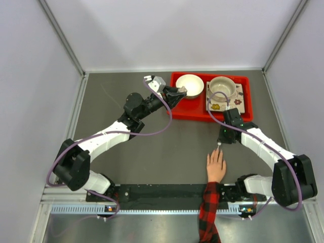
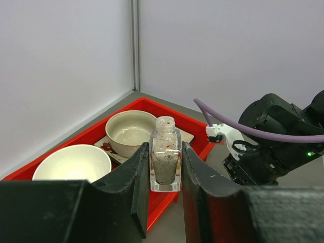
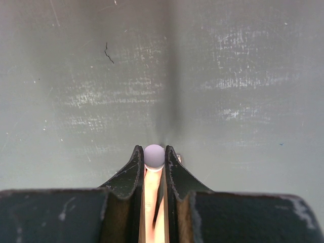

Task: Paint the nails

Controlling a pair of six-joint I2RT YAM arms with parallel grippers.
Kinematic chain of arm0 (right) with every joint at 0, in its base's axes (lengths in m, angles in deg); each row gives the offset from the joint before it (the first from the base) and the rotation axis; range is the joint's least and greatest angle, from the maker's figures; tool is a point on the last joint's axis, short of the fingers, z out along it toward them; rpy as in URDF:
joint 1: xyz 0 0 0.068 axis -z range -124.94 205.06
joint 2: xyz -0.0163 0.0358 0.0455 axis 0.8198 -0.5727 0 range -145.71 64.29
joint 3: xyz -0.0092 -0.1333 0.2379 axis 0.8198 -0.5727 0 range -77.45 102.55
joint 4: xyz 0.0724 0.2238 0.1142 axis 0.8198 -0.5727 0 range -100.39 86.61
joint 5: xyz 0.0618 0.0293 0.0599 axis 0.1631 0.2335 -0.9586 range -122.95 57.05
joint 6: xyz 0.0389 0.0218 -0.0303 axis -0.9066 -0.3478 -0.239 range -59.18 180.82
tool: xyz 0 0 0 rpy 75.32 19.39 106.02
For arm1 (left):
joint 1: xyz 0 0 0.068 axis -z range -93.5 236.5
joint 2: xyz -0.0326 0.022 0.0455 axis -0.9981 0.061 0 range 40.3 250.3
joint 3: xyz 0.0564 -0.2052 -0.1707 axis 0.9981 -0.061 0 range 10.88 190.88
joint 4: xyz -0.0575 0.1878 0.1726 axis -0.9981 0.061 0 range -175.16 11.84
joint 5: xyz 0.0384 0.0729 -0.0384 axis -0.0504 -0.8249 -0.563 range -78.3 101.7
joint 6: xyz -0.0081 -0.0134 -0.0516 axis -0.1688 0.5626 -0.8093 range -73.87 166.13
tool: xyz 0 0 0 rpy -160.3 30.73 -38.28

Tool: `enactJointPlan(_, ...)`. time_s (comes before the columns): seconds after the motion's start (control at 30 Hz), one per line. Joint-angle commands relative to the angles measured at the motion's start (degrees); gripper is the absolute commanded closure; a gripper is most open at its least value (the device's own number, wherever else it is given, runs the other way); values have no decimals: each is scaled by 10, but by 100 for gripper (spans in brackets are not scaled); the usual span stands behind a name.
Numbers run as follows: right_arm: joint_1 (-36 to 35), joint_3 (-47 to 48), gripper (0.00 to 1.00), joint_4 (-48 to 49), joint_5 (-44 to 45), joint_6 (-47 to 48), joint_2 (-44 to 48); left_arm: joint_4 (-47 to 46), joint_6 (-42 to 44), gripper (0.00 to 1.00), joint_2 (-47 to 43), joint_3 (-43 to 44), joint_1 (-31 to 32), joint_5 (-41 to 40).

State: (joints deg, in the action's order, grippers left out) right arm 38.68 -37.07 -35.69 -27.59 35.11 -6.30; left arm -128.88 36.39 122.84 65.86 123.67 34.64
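Right gripper [image 3: 153, 152] fills the bottom of its wrist view, jaws clamped on a round pale cap [image 3: 154, 156] seen end-on; the brush under it is not visible. A skin-coloured strip shows between the jaws beneath the cap, probably a finger; no nail can be made out there.

Top view: the cap sits just ahead of the fingertips of the hand [image 1: 216, 166], which lies flat on the table [image 1: 167, 162], behind the jaws on the base side. Nails [image 1: 217, 152] are too small to resolve; the nearest look just beside the cap.

Left gripper [image 2: 164, 152] is clamped on the open bottle [image 2: 164, 169], upright, by the red tray [image 1: 195, 114], well apart from the hand.

Step, as judged: applying polish, brush poised at the fingertips. Next: lower onto one nail, light contact, short draw along it. The hand may shift.
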Motion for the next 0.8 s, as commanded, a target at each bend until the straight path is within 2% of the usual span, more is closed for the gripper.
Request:
enactJointPlan(0.0, 6, 0, 100, 18, 13, -2, -2, -39, -1, 100, -6, 21, -3, 2)
enactJointPlan(0.77, 15, 15, 100, 29, 14, 7, -17, -36, 2, 100, -5, 21, -7, 2)
